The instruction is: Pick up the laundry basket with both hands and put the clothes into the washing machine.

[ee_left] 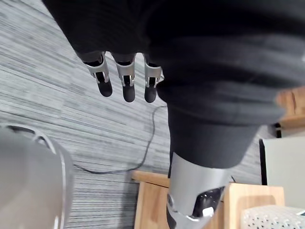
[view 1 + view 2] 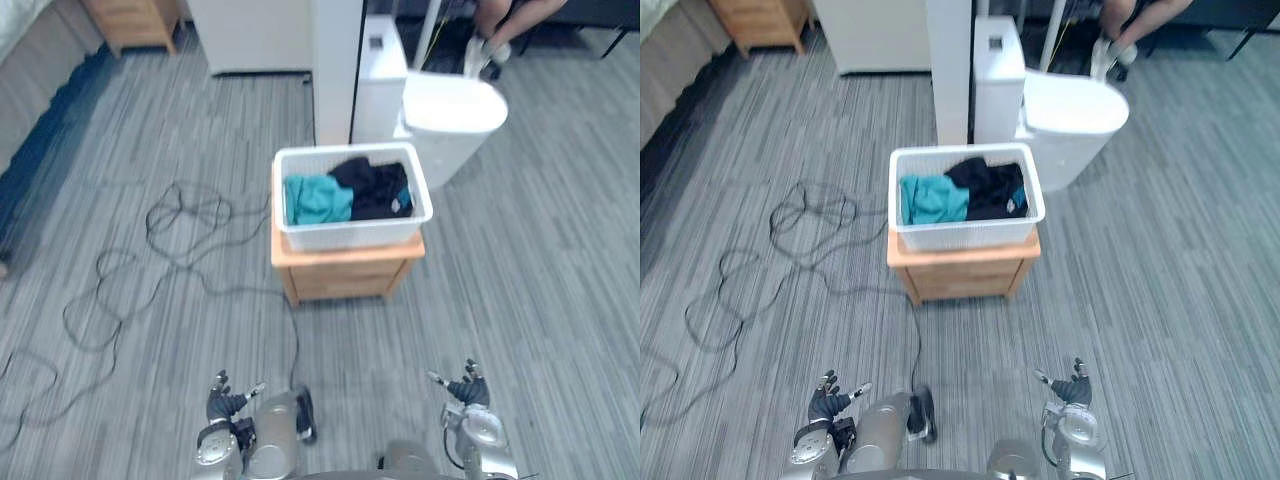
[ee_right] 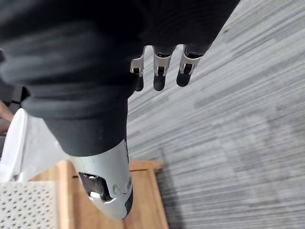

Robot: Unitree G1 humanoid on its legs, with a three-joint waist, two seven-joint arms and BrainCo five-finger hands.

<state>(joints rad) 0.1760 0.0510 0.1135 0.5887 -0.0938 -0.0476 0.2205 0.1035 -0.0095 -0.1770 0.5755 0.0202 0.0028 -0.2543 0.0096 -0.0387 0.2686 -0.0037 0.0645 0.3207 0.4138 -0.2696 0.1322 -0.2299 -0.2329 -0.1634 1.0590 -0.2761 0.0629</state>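
Well ahead of my left hand [image 2: 225, 395] and right hand [image 2: 468, 388], one white laundry basket [image 2: 350, 235] sits on one wooden stand [image 2: 345, 272], holding two garments: one teal top [image 2: 318, 198], one black piece [image 2: 375, 187]. Both hands empty, fingers loosely straight. Approach step, I judge; next I must close in and reach both basket sides.

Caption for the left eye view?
Laundry basket of clothes on a wooden stand; left hand and right hand open, short of it.
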